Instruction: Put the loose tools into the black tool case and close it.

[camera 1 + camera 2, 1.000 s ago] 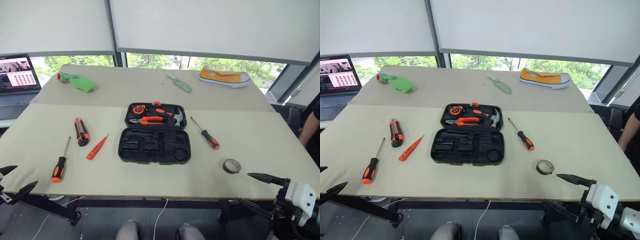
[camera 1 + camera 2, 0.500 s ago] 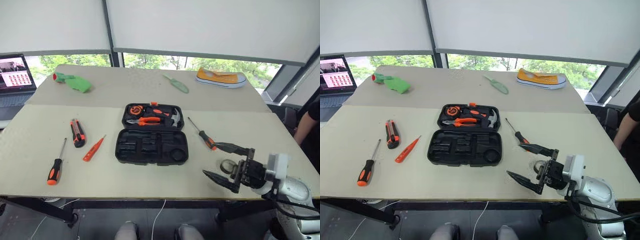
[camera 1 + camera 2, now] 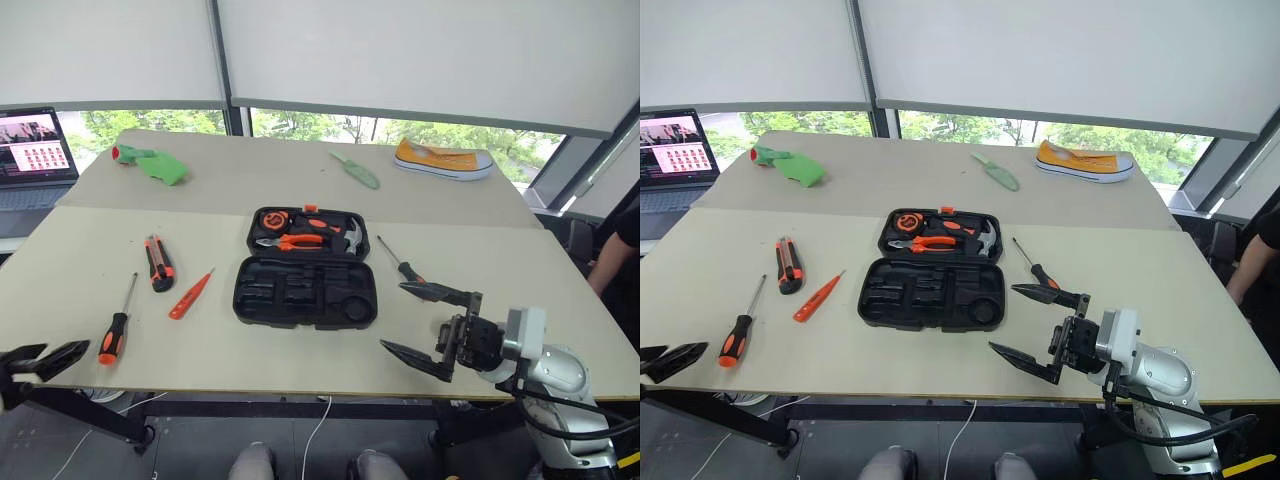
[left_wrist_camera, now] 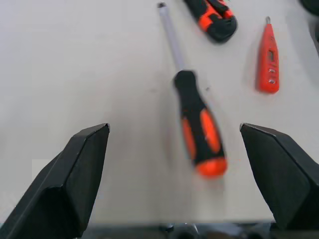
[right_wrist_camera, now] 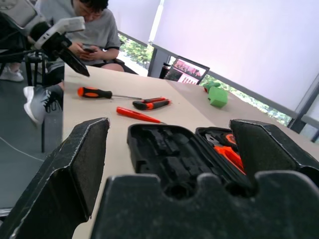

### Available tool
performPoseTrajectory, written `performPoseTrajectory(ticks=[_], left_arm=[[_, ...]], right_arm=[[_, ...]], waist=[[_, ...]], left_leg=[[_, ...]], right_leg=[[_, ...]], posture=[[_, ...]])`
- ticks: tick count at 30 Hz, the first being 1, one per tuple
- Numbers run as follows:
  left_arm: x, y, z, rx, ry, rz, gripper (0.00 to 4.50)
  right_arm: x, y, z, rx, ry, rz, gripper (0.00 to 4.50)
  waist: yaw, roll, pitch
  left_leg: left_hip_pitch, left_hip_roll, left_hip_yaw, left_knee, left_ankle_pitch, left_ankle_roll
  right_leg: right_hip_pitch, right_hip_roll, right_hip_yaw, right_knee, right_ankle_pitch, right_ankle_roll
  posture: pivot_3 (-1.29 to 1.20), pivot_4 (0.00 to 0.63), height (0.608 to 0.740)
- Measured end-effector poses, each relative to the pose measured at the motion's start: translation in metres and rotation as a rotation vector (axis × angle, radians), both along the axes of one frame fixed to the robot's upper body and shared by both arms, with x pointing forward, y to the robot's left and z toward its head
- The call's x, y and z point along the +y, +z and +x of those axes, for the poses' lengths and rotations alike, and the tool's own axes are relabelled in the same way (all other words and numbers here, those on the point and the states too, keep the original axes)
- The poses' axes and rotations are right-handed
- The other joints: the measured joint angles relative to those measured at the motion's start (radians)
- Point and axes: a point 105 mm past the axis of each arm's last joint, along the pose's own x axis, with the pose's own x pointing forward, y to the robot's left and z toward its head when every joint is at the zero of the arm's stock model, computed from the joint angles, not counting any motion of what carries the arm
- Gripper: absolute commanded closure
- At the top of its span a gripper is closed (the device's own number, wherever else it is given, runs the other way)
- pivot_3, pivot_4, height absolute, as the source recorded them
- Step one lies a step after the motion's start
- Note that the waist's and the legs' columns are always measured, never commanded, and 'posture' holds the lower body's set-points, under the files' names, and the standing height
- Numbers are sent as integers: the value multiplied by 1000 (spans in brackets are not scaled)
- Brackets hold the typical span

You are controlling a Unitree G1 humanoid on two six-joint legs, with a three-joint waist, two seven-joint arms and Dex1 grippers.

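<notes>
- The black tool case [image 3: 306, 293] lies open at the centre of the matte beige table [image 3: 500, 270], its moulded slots showing.
- Left of it lie a slim orange screwdriver [image 3: 191, 294], a utility knife [image 3: 159, 262] and a rubber-handled screwdriver [image 3: 117, 330].
- Another screwdriver [image 3: 400, 263] lies to the right.
- The left gripper [image 3: 38, 357] and the right gripper [image 3: 428, 325] are both spread wide, empty.

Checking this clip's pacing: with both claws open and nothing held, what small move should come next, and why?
Probably lower the left claw onto the left screwdriver. That tool lies between its open fingers in the wrist view, untouched on the table, while the black tool case sits open. The right claw is open too, hovering near the table's front edge.
</notes>
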Motion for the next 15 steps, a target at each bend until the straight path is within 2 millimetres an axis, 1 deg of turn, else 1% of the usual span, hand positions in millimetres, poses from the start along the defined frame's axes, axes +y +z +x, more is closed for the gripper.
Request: performPoseTrajectory(ticks=[1,2,4,5,6,8,9,12,14,15], left_arm=[[-6,-4,6,16,-12,-3,13],[-9,-7,10,23,-18,-4,261],[-17,-16,17,59,-36,18,762],[-19,-18,18,69,-38,25,1068],[-19,-23,19,83,-32,42,1466],[-15,-24,22,81,-13,67,2185],[-12,-26,22,80,-2,80,2476],[-6,-27,22,66,6,93,3642],[-2,-27,22,57,7,103,3645],[6,-27,20,45,11,120,3645]], right_arm=[[-1,-2,1,6,4,-4,0],[-1,-2,3,8,7,-6,0],[-2,-3,5,9,8,-8,0],[-1,-3,6,8,11,-10,0],[-1,-3,7,7,15,-11,0],[-1,-3,7,11,21,-14,0],[0,-3,7,8,29,-16,0],[2,-3,7,6,42,-16,0],[3,-3,7,8,43,-15,0],[2,-3,7,11,42,-13,0]], waist=[[-1,-1,-1],[-2,-1,0],[-8,0,0],[-9,0,0],[-11,0,0],[-11,1,0],[-10,3,1],[-10,4,1],[-10,4,1],[-12,4,1]], left_leg=[[-2,0,0,0,0,0],[-2,0,0,0,1,2],[-2,1,0,0,3,4],[-2,1,0,0,3,4],[-2,1,0,-1,2,4],[-1,1,0,-1,2,4],[0,1,0,-1,2,4],[0,1,0,-1,1,2],[1,1,0,-1,0,1],[1,1,0,-1,0,0]], right_leg=[[1,1,0,0,1,3],[1,1,1,1,3,5],[0,3,1,2,2,4],[0,3,1,3,1,4],[0,3,1,3,0,3],[0,4,1,5,-1,3],[0,4,1,5,-1,3],[1,3,1,5,-1,3],[0,3,1,5,-1,3],[0,3,1,5,-1,2]], posture=[[0,150,740],[0,150,740],[0,150,740],[0,150,740],[0,150,740],[0,150,740],[0,150,740],[0,150,740],[0,150,740],[0,150,740]])
